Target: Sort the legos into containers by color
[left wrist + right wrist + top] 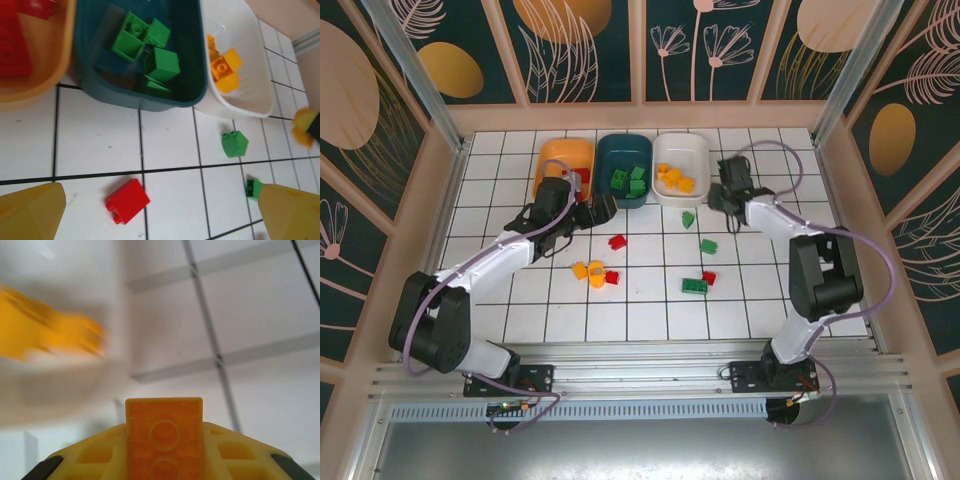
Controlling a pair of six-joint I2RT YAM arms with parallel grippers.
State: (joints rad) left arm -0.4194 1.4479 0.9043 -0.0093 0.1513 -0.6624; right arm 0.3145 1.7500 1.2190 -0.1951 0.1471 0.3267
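From above, the containers [625, 168] line the counter's [650, 320] far edge, with loose legos [592, 271] mid-counter. Left wrist: the left pincer [160, 210] gapes wide and empty, over a red brick [127, 200]. Right wrist: the right pincer [164, 440] is by the white tub's edge, gripping an orange brick.

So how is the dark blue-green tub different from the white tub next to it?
The dark teal tub holds green bricks; the white tub holds orange-yellow bricks. The teal tub sits in the middle of the row, next to the orange tub; the white tub is at the right end. Both are shallow, rounded tubs of about the same size, standing side by side.
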